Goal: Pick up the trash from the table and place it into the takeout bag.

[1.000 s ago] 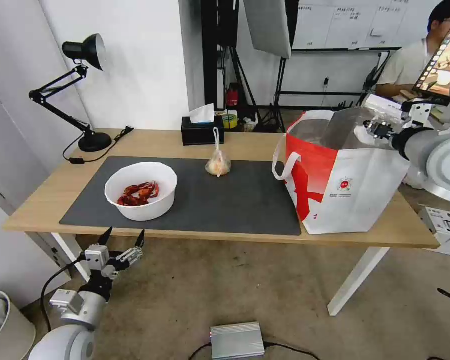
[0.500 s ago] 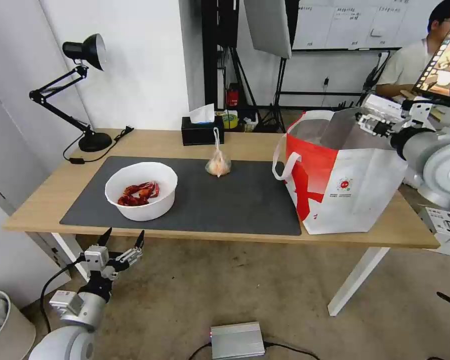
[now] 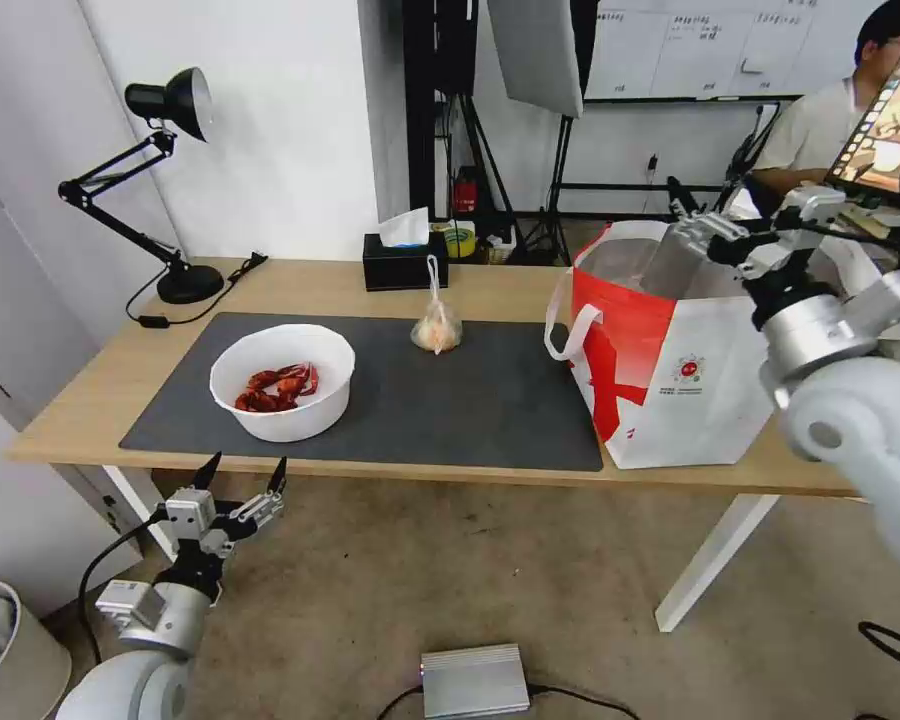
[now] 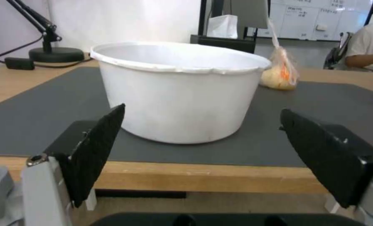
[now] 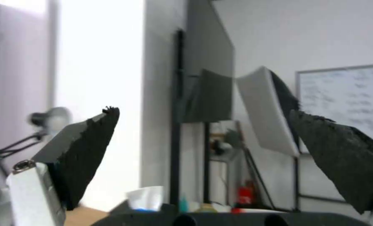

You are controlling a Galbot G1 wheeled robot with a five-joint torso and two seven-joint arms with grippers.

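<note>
The trash on the table (image 3: pixel 90 390) is a white bowl (image 3: pixel 282 380) holding red crayfish shells and a small knotted clear bag (image 3: pixel 436 325) of orange stuff, both on the dark grey mat (image 3: pixel 470 400). The takeout bag (image 3: pixel 670 350) stands open at the table's right end. My left gripper (image 3: pixel 240 470) hangs open just in front of the table's front edge, level with the bowl (image 4: pixel 178 94) and short of it; the knotted bag (image 4: pixel 278 72) shows behind. My right gripper (image 3: pixel 715 200) is open and empty above the takeout bag's mouth, and its wrist view has the right gripper (image 5: pixel 203 111) pointing at the back wall.
A black desk lamp (image 3: pixel 170 100) stands at the table's far left corner and a black tissue box (image 3: pixel 403 262) at the back edge. On the floor lie a silver box (image 3: pixel 473 680) and a bin (image 3: pixel 0 640). Light stands crowd the room behind.
My right arm has swung up and leftward from the takeout bag's right rim, so its gripper now sits higher over the bag's opening. The left arm and the trash have not moved.
</note>
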